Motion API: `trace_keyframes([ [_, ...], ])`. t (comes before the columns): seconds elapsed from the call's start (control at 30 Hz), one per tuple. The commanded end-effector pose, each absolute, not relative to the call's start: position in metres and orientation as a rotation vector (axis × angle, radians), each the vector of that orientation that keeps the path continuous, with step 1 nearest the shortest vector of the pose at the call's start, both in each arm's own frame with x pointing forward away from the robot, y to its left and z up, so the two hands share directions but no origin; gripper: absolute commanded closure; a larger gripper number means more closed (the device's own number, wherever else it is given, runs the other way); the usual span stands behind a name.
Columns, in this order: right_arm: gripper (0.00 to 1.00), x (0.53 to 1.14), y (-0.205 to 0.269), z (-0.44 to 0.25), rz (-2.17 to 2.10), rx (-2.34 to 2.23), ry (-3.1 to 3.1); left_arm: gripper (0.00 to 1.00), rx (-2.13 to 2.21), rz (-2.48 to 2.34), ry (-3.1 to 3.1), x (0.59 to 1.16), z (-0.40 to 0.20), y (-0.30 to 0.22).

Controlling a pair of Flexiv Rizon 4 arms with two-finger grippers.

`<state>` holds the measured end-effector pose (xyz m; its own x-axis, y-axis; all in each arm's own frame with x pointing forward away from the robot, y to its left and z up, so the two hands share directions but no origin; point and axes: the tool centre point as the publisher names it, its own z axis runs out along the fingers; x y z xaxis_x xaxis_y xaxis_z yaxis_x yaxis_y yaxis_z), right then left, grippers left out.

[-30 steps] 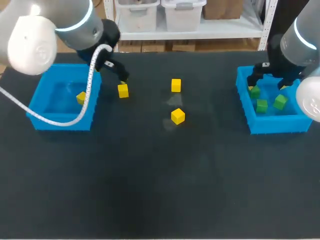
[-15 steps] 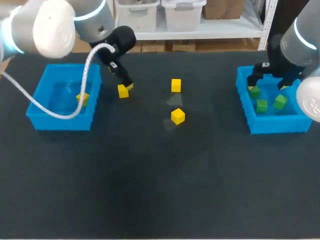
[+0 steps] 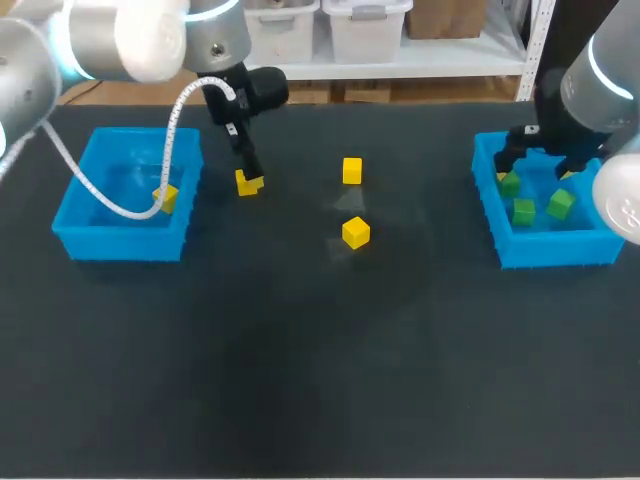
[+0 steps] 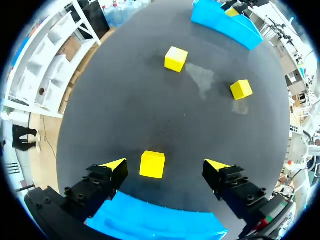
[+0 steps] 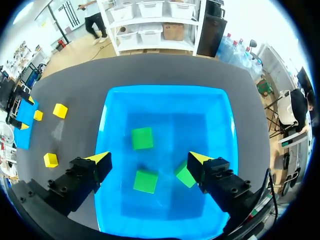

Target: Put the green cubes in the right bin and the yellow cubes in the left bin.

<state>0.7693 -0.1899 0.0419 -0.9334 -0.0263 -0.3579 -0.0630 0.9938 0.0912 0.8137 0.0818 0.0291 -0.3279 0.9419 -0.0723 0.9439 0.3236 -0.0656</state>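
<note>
My left gripper (image 3: 246,172) hangs open just above a yellow cube (image 3: 247,184) lying right of the left blue bin (image 3: 115,243). In the left wrist view that cube (image 4: 152,164) sits between the spread fingers of the gripper (image 4: 165,167), nearer one finger and touching neither. Two more yellow cubes (image 3: 352,170) (image 3: 355,232) lie mid-table, and one (image 3: 166,197) is in the left bin. My right gripper (image 5: 150,162) is open over the right bin (image 5: 165,90), which holds three green cubes (image 5: 142,138) (image 5: 145,181) (image 5: 184,175).
The black table stretches bare toward the front edge. A white cable loops from my left arm down over the left bin (image 3: 150,205). The right bin (image 3: 555,250) stands at the table's right side.
My left arm has swung to the right and its gripper has come to straddle the yellow cube beside the left bin. The right arm has kept still.
</note>
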Motion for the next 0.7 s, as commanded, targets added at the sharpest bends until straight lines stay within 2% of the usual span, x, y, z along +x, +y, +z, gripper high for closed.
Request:
trace_keyframes([
  [0.03,0.00,0.766,-0.190,0.042,0.137,-0.060,2.766,0.00,1.871,-0.178,2.621,0.820,0.022,0.081],
  [0.6,0.00,0.766,-0.190,0.042,0.137,-0.060,2.766,0.00,1.774,-0.094,2.672,0.819,-0.003,0.093],
  [0.63,0.00,0.766,-0.190,0.042,0.137,-0.060,2.766,0.06,1.766,-0.087,2.677,0.819,-0.004,0.093],
  [0.67,0.00,0.766,-0.190,0.042,0.137,-0.060,2.766,0.25,1.763,-0.085,2.680,0.817,-0.006,0.093],
  [0.7,0.00,0.766,-0.190,0.042,0.137,-0.060,2.766,0.52,1.761,-0.085,2.682,0.816,-0.008,0.093],
])
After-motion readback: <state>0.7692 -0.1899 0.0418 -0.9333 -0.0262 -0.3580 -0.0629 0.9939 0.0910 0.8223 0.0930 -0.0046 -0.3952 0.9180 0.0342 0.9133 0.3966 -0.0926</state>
